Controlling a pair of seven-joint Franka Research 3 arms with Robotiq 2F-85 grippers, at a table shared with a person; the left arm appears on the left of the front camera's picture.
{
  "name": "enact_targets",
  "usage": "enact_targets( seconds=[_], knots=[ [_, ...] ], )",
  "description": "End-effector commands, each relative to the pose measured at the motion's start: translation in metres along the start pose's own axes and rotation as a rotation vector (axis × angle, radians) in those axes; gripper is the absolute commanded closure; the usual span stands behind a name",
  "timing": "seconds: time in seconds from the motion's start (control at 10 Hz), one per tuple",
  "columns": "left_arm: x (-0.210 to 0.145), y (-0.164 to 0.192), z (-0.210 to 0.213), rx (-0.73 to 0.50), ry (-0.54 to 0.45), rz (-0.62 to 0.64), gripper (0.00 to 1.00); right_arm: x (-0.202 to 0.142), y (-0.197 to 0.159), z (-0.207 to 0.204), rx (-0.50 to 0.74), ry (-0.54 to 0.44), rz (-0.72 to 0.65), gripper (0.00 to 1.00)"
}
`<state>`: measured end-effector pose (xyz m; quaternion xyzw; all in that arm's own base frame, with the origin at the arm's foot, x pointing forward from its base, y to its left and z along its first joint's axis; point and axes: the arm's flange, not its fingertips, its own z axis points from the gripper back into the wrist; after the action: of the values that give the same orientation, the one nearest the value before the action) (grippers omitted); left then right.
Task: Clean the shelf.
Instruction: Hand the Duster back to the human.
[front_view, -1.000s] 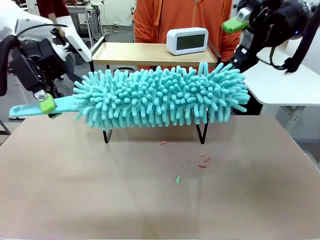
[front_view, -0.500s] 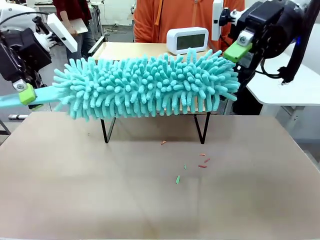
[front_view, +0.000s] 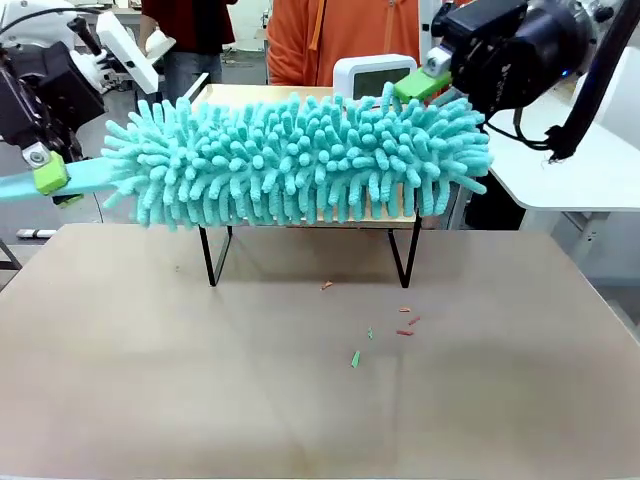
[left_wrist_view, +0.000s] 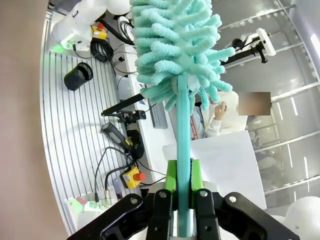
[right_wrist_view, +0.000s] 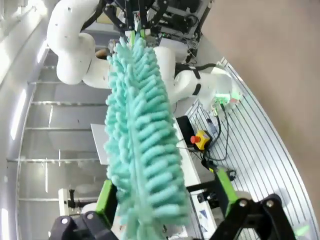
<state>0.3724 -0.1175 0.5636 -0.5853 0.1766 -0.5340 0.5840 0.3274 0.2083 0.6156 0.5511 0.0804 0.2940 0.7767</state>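
Duster: a big turquoise chenille duster (front_view: 300, 160) lies across the front view from 9 to 3 o'clock, its fronds hiding part of the shelf's top board; its flat handle (front_view: 60, 182) runs out to the 9 o'clock edge.
Shelf: the shelf (front_view: 405, 255) stands on the brown desk (front_view: 300, 400) toward 12 o'clock, mostly hidden behind the duster (two black front legs and a strip of light wood show below the fronds).
Left claw: the left claw (left_wrist_view: 182, 192) is pressed onto the duster handle, green pads (left_wrist_view: 171, 176) on either side of it; in the front view it sits at 9 o'clock (front_view: 45, 175).
Right claw: the right claw (right_wrist_view: 165, 200) is spread, its two green pads (right_wrist_view: 226, 192) well apart on either side of the duster's far end; whether they touch the fronds I cannot tell. In the front view it hangs at 1 o'clock (front_view: 430, 80), above that end.
Clock: a white digital clock (front_view: 360, 72) stands on the top board, behind the duster at 12 o'clock.
Crumbs: small red and green bits (front_view: 405, 322) lie on the desk in front of the shelf, just right of centre.
Person: an orange top (front_view: 340, 35) shows behind the shelf.
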Motion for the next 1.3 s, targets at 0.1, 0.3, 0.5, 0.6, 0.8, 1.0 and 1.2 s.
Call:
enact_targets(
  seconds=[0.1,0.3,0.5,0.6,0.8,1.0,1.2],
  knots=[
    [0.0098,0.0046,0.0162,0.007,0.005,0.033,0.88,-0.0139,0.0075,-0.0114,0.058,0.007,-0.013,0.00],
    [0.0109,0.0048,0.0182,0.002,-0.002,0.027,0.88,-0.0123,0.0058,-0.0141,0.044,0.030,-0.010,0.00],
    [0.0109,0.0045,0.0168,-0.003,-0.006,0.025,0.88,-0.0150,0.0041,-0.0135,0.041,0.084,0.001,0.54],
    [0.0108,0.0046,0.0163,-0.004,-0.005,0.028,0.88,-0.0151,0.0041,-0.0134,0.036,0.083,0.007,0.55],
    [0.0109,0.0050,0.0161,-0.004,-0.003,0.032,0.88,-0.0149,0.0032,-0.0137,0.030,0.070,0.002,1.00],
    [0.0111,0.0053,0.0162,-0.014,0.007,0.033,0.88,-0.0141,0.0025,-0.0143,0.029,0.053,0.002,0.82],
    [0.0107,0.0049,0.0133,-0.013,0.016,0.037,0.88,-0.0144,0.0014,-0.0142,0.032,0.047,0.005,1.00]
  ],
)
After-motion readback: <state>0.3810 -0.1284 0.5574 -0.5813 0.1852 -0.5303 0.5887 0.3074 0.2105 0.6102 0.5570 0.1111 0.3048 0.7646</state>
